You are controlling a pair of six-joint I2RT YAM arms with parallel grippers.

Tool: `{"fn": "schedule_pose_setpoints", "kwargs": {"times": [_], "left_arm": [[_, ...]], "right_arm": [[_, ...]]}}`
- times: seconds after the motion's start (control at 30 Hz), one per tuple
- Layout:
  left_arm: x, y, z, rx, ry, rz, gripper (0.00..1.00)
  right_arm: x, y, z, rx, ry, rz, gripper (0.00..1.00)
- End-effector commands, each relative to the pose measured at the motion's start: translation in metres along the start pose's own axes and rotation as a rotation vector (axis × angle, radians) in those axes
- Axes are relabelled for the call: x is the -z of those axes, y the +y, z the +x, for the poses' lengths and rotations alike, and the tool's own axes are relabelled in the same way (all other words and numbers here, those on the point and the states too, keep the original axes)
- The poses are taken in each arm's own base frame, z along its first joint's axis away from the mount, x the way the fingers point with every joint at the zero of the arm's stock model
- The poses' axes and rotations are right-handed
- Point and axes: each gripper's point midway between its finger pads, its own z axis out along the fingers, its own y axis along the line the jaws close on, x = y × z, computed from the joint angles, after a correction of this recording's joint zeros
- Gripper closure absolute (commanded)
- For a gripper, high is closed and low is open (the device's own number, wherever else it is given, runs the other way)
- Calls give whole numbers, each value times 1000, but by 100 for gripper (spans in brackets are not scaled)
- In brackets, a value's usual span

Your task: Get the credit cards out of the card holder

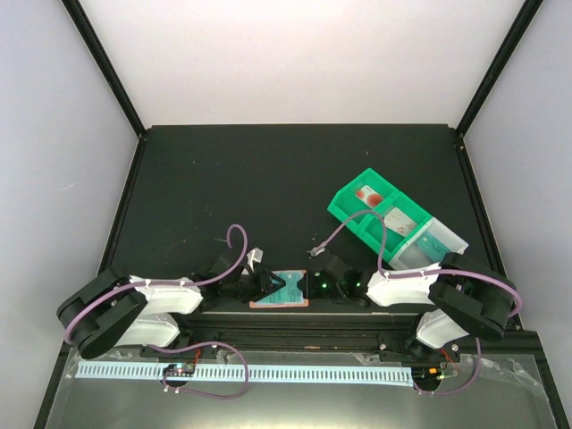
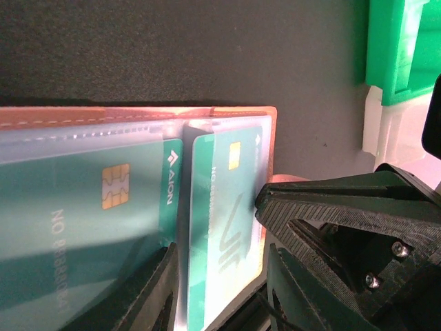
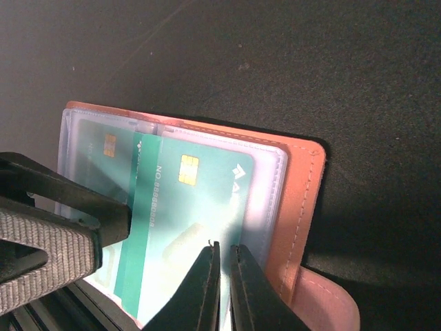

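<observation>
Teal card (image 3: 193, 207) touched by right gripper (image 3: 222, 249), jaws pressed together; left gripper (image 2: 220, 255) straddles the holder (image 3: 303, 193), grip unclear.

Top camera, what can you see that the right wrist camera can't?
Only the top camera shows the green bin up on the right, the left arm and the right arm, with the card holder lying small between them. Only the right wrist camera shows the gold chip on the teal card, the stitching along the holder's orange edge, and the right claw with its tips closed together over that card. Both show the open card holder on the dark table, teal showing inside.
</observation>
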Motion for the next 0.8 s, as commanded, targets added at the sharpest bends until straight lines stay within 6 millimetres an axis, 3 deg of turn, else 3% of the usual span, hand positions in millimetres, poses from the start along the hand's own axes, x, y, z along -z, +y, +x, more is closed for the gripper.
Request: {"fn": "schedule_pose_setpoints", "kwargs": {"times": [0.0,0.3,0.63,0.77], "left_arm": [[-8,3,-1,18,4,-25,62],[-11,4,2,30,8,-21,64],[-7,0,0,15,-6,-13,97],[-6,3,1,8,-11,-18,98]], "right_arm": [[-3,-36,19,-16,45,116,94],[-5,-37,21,-23,54,115,96],[-6,-39,21,-32,53,124,98],[-5,-42,22,-39,50,135,98]]}}
